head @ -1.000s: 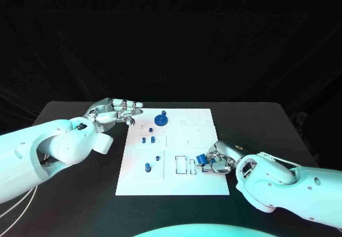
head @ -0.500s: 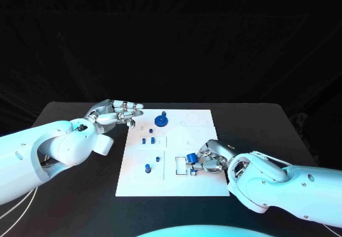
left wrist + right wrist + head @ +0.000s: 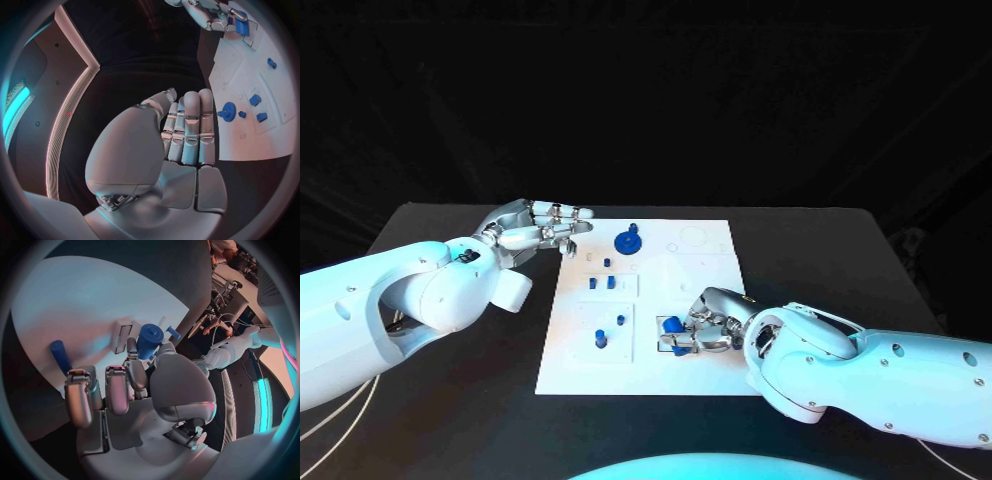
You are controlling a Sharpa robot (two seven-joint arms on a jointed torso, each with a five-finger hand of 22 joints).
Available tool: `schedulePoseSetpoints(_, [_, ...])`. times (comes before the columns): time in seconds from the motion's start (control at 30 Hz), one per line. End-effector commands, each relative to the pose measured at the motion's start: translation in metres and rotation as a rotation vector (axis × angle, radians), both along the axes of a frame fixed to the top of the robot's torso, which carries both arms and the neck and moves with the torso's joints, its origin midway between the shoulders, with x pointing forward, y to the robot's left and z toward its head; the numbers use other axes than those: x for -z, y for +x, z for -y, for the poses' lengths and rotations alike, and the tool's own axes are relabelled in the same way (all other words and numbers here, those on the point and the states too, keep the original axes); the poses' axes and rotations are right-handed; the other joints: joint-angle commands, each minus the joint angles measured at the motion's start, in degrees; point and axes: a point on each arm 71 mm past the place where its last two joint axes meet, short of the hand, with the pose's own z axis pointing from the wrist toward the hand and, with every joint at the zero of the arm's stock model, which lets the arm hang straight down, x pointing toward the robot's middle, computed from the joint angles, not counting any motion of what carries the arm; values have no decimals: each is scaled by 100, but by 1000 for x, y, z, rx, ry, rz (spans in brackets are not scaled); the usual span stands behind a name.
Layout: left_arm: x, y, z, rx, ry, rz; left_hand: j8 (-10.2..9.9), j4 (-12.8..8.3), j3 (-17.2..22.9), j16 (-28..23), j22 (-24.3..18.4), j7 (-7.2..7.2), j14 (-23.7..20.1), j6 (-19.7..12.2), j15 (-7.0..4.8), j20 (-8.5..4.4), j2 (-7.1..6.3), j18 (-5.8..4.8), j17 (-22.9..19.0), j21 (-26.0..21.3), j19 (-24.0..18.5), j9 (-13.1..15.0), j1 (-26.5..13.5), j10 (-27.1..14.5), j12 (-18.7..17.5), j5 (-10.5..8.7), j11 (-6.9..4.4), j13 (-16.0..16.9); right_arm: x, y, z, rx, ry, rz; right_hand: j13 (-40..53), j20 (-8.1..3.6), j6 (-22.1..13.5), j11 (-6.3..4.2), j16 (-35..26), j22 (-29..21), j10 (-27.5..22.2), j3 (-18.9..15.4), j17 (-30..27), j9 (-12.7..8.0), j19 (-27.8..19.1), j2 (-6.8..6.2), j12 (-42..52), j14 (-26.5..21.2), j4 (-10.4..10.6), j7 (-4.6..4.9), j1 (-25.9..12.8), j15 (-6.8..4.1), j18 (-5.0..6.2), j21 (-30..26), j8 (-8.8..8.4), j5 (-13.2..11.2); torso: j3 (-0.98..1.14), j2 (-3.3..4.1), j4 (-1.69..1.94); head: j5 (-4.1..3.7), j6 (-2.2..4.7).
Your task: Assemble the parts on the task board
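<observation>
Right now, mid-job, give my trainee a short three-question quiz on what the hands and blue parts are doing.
1. True or false: the right hand holds a blue part over the task board.
2. The left hand is: A) gripping a part, B) beside the board's far left corner, holding nothing, C) resting on the gear.
3. Fill in: the blue gear-like part sits at the board's ____ end, seen from the robot.

Key: 1 true; 2 B; 3 far.
</observation>
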Motion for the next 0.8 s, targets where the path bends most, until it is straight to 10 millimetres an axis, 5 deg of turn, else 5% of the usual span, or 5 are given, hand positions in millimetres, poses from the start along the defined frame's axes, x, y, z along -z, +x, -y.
schedulePoseSetpoints(0.03, [-1, -1, 3, 21, -13, -2, -6, 4, -22, -24, -5, -2, -32, -52, 1, 35, 21, 80, -8, -27, 7, -8, -18, -53, 37, 6, -3, 9, 1, 2, -2, -19, -24, -1, -9, -47, -51, -7, -21, 1500, 2, -68, 412, 27, 590, -52, -50, 380, 0, 4, -112, -41, -76, 11, -27, -187, 4, -3, 2, 9, -3])
schedulePoseSetpoints(0.3, [-1, -1, 3, 20, -12, -3, -6, 4, -22, -24, -5, -2, -32, -52, 1, 35, 21, 80, -8, -27, 7, -8, -18, -53, 37, 6, -3, 9, -1, 4, -2, -21, -32, 38, -223, -13, -220, 46, -76, 1430, -190, 117, 340, 123, 512, -757, -409, 361, 31, 62, -774, 2, -41, -113, -43, -1400, 1, -7, -7, 23, -1])
schedulePoseSetpoints(0.43, [-1, -1, 2, 20, -12, -3, -6, 4, -22, -24, -5, -2, -32, -52, 1, 35, 21, 80, -8, -27, 7, -8, -18, -53, 37, 6, -3, 9, -3, 4, -2, -24, -30, 54, -285, -4, -249, 55, -82, 1420, -237, 75, 339, 149, 499, -934, -508, 358, 38, 71, -970, 10, -36, -135, -39, -1640, 3, -8, -9, 16, -5])
schedulePoseSetpoints(0.6, [-1, -1, 2, 19, -11, -4, -6, 4, -22, -24, -5, -2, -32, -52, 1, 35, 21, 80, -8, -27, 7, -8, -18, -53, 37, 6, -3, 9, -6, 1, -3, -31, -22, 73, -283, 0, -256, 57, -76, 1425, -237, 59, 355, 164, 505, -969, -518, 361, 41, 72, -1050, 13, -38, -126, -33, -1693, 4, -7, -6, 8, -16])
schedulePoseSetpoints(0.8, [-1, -1, 1, 17, -11, -4, -6, 4, -22, -24, -5, -2, -32, -52, 1, 35, 21, 80, -8, -27, 7, -8, -18, -53, 37, 6, -3, 9, -11, -3, 0, -36, -21, 99, -190, -2, -220, 43, -67, 1451, -159, 178, 378, 206, 534, -812, -425, 369, 32, 55, -1044, 4, -51, -81, 6, -1424, 4, -11, -10, -8, -21])
